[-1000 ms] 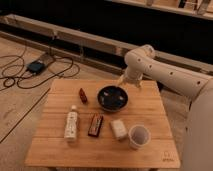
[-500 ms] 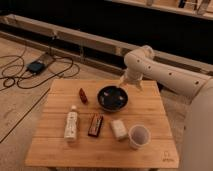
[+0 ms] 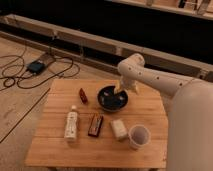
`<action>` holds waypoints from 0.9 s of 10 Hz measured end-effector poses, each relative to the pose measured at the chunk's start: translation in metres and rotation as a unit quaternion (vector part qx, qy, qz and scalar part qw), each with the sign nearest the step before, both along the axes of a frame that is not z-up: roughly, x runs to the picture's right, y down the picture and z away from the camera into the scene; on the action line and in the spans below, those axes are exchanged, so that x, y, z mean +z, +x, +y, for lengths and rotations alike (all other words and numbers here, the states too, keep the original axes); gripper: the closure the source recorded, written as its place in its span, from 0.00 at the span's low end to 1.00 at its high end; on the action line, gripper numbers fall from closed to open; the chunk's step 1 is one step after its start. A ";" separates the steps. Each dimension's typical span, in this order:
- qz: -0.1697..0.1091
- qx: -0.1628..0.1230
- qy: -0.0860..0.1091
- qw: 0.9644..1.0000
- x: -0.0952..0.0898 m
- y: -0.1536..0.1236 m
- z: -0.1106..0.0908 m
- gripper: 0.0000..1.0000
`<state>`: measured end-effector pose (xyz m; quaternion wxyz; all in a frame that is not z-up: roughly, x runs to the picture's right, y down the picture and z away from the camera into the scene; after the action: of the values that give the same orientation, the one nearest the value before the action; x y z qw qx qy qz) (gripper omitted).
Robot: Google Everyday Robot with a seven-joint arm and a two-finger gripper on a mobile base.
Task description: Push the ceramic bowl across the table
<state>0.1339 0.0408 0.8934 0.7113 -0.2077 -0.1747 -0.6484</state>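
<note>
The dark, round ceramic bowl (image 3: 112, 98) sits on the far middle of the light-wood table (image 3: 60, 145). My white arm reaches in from the right. My gripper (image 3: 119, 89) hangs at the bowl's far right rim, right against or just over it.
On the table: a small red object (image 3: 83, 95) left of the bowl, a white bottle (image 3: 71, 124), a dark flat packet (image 3: 95, 125), a pale block (image 3: 119, 129) and a white cup (image 3: 139, 136) at the front right. Cables and a device (image 3: 36, 66) lie on the floor at left.
</note>
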 end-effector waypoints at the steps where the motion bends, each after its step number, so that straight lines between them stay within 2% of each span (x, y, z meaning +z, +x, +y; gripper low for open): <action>1: 0.000 0.002 -0.008 1.000 0.009 0.002 0.005 0.20; 2: 0.002 0.005 -0.022 1.000 0.020 0.008 0.012 0.20; 6: 0.019 0.014 -0.058 0.998 0.049 0.037 0.019 0.20; 9: 0.041 0.022 -0.078 0.996 0.058 0.066 0.019 0.20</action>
<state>0.1996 0.0599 0.9515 0.7134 -0.2854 -0.1996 -0.6081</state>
